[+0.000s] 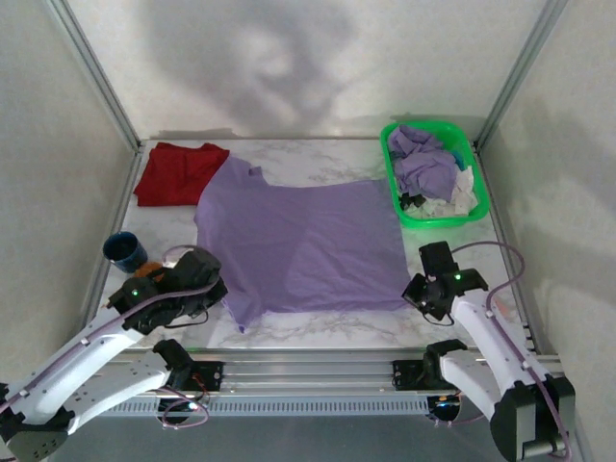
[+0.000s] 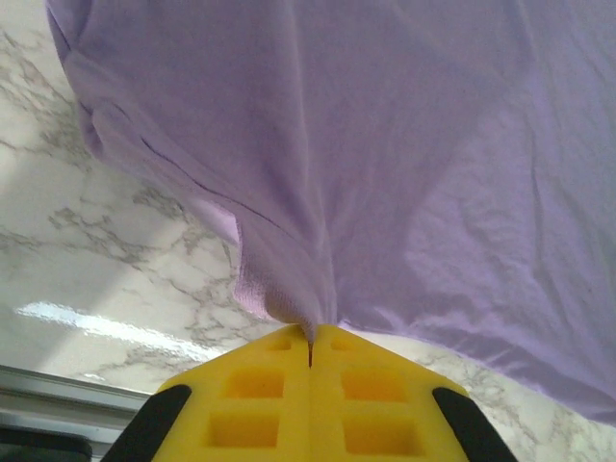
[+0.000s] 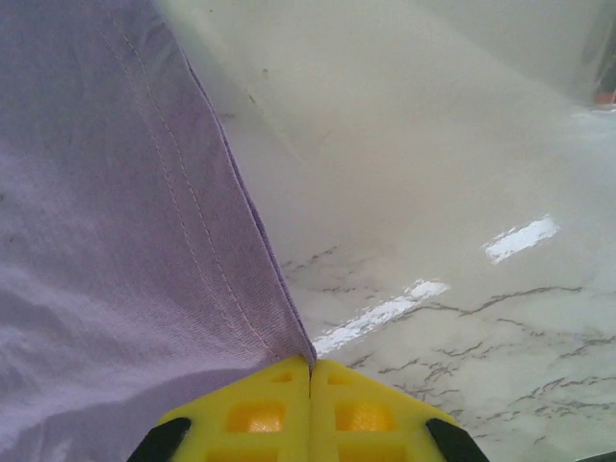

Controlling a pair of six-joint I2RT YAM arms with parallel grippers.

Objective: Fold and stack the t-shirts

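Observation:
A lavender t-shirt lies spread flat across the middle of the marble table. My left gripper is shut on its near-left part, where a sleeve bunches. In the left wrist view the yellow fingertips pinch a pulled-up fold of the lavender t-shirt. My right gripper is shut on the near-right corner. In the right wrist view the stitched hem of the lavender t-shirt runs straight into the closed tips. A dark red t-shirt lies folded at the back left.
A green basket at the back right holds more lavender and white cloth. A blue cup stands at the left edge, with a small brown toy beside my left arm. Metal frame posts and white walls close in the table.

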